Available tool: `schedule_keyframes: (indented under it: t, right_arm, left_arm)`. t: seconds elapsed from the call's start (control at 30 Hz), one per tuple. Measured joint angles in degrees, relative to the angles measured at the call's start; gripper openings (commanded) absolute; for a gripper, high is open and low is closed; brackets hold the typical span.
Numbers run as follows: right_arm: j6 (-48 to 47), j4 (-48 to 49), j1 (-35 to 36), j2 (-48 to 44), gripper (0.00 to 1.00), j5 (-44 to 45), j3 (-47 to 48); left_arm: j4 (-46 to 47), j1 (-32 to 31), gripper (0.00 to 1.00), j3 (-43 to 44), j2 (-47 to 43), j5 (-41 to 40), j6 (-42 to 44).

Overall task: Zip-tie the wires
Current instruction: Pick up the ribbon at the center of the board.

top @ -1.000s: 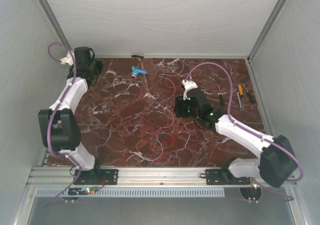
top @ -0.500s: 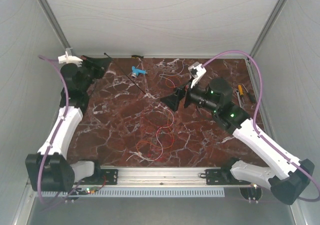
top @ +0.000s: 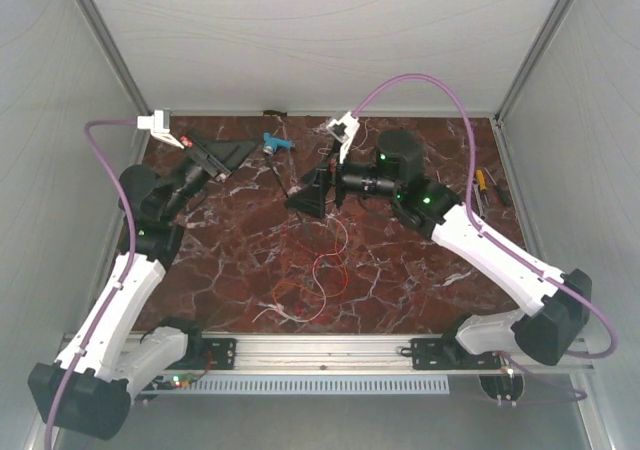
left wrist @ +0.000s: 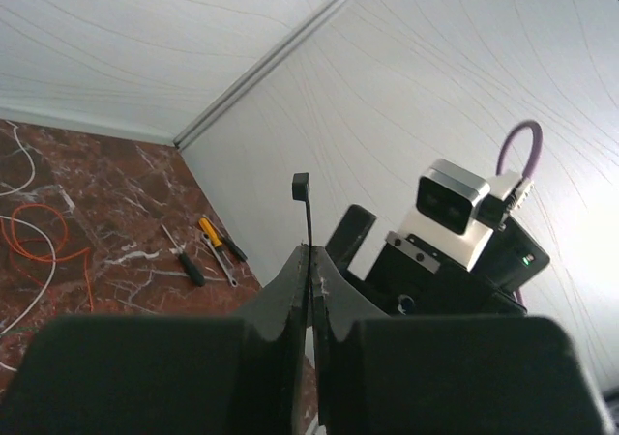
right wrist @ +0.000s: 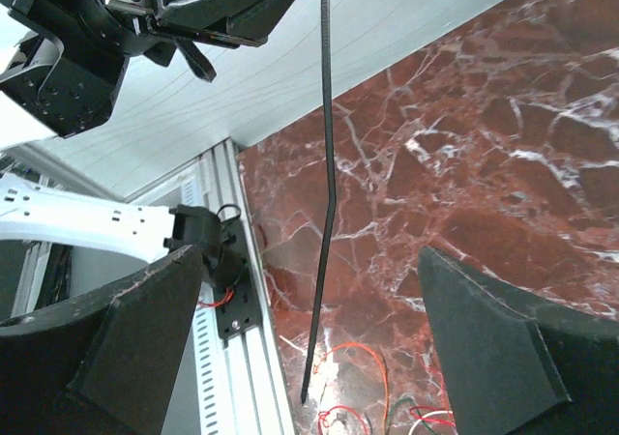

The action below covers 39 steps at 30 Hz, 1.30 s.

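The wires (top: 316,270) are thin red, orange and white strands curling loosely on the marble table top (top: 220,240). Their ends also show in the right wrist view (right wrist: 372,408) and in the left wrist view (left wrist: 39,237). My left gripper (top: 248,149) is raised at the back left. It is shut on a thin black zip tie (top: 279,178), whose head (left wrist: 301,186) sticks out past the jaws (left wrist: 311,253). My right gripper (top: 309,186) is open and empty, raised and facing the left one. The tie's strap (right wrist: 326,184) hangs between its spread fingers (right wrist: 311,261).
A small blue-and-white plastic piece (top: 275,142) lies at the back of the table. Hand tools with yellow and black handles (top: 484,190) lie at the right edge and show in the left wrist view (left wrist: 208,249). White walls close in the back and sides. An aluminium rail (top: 320,348) runs along the front.
Both arms have risen and swung toward each other. My left gripper carried the zip tie to the right, and my open right gripper moved left until its fingers came around the tie.
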Motion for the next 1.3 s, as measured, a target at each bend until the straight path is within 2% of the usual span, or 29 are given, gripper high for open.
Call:
schedule_keyframes:
  t: [0.17,0.23,0.33,0.47,0.63,0.77,0.8,0.83,0.87,0.9,0.97,1.1,1.3]
  right_arm:
    - [0.5,0.7,2.3,3.4,0.70,-1.0,2.0]
    - [0.9,1.5,2.8,3.8,0.54,-1.7,2.1]
    - [1.9,3.2,3.4,4.4,0.36,-2.6,2.1]
    - [3.0,4.4,3.9,5.2,0.27,-3.3,2.2]
    - [3.4,5.2,4.2,5.7,0.00,-3.4,2.2]
    - [4.0,5.6,4.2,5.7,0.00,-3.3,2.2]
    - [4.2,5.6,4.2,5.8,0.00,-3.3,2.2]
    - [4.2,5.6,4.2,5.8,0.00,-3.3,2.2]
    - [4.2,5.6,4.3,5.7,0.00,-3.3,2.2]
    - [4.2,5.6,4.2,5.7,0.00,-3.4,2.2]
    - [4.1,5.5,4.2,5.7,0.00,-3.6,2.2]
    - [3.8,4.4,3.2,5.4,0.00,-6.7,2.2]
    - [3.3,2.0,1.3,5.2,0.00,-14.3,2.3]
  left_arm:
    - [0.5,-0.8,0.00,-1.4,-2.0,1.5,0.0]
    - [0.7,-1.0,0.00,-1.6,-2.6,1.7,0.0]
    - [1.4,-1.2,0.00,-1.9,-3.1,1.8,-0.1]
    - [1.7,-1.3,0.00,-2.0,-3.2,1.8,-0.2]
    - [2.5,-1.5,0.00,-2.1,-3.3,2.0,-0.8]
    - [2.6,-1.7,0.02,-2.3,-3.9,2.1,-1.3]
    - [2.6,-1.7,0.25,-2.3,-4.1,2.1,-1.2]
    - [2.6,-1.7,0.56,-2.3,-4.3,2.1,-1.1]
    - [2.6,-1.7,0.77,-2.3,-4.5,2.3,-0.5]
    - [2.6,-1.7,0.90,-2.3,-4.7,2.6,0.7]
    - [1.6,-1.8,0.99,-2.3,-5.2,3.1,2.8]
    - [-2.0,-1.9,0.93,-2.3,-6.2,3.8,8.2]
    - [-3.5,-1.9,0.65,-2.8,-6.6,4.8,12.0]
